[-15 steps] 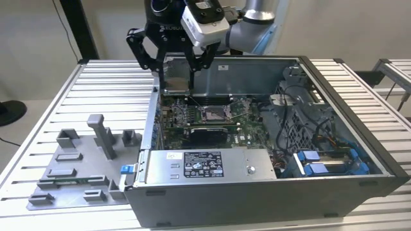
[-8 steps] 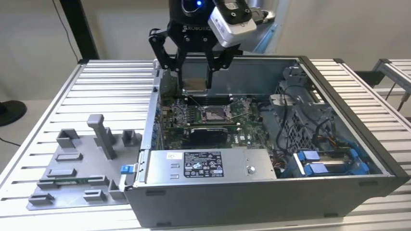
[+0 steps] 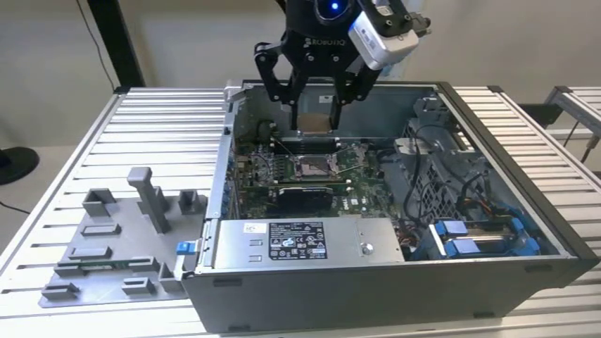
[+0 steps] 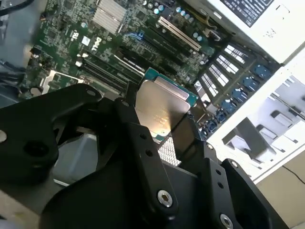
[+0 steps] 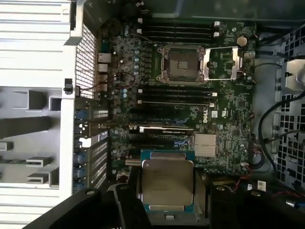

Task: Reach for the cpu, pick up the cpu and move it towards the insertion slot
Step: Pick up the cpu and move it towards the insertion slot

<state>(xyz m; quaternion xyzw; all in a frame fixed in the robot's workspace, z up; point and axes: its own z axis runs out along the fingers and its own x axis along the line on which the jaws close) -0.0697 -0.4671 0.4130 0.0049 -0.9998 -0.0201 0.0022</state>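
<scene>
A: Item one, the gripper (image 3: 314, 116). How is it recorded?

B: It is seen at the upper centre of the exterior view, hung above the open computer case (image 3: 488, 282). Its jaws are clamped on the cpu (image 3: 313, 123), which is gripped by two opposite edges and held clear of the board.

A: And the cpu in the wrist views?

B: In the first wrist view the cpu (image 5: 167, 183) is found at the lower centre of the frame, flat side to the camera, silvery top framed by a thin teal-green rim. In the second wrist view the cpu (image 4: 159, 109) is shown at the middle of the frame, between black fingers (image 4: 143, 152). An edge grip is judged sensible: the underside is left untouched and the chip is kept level.

A: Item two, the insertion slot?

B: The insertion slot (image 3: 310, 167) is logged at the centre of the exterior view, below the held chip and well apart from it. In the first wrist view the insertion slot (image 5: 182, 62) lies at the upper centre, dark middle inside a shiny frame, with its hinged metal cover (image 5: 224, 63) laid open beside it, so the socket is left exposed.

A: Surface and room?

B: The case is laid on its side, open face up, on a desk (image 3: 160, 134) of ribbed metal slats. A grey tray (image 3: 108, 246) with upright blocks is noted at the lower left of the exterior view. A plain pale wall (image 3: 188, 42) is recorded behind.
</scene>
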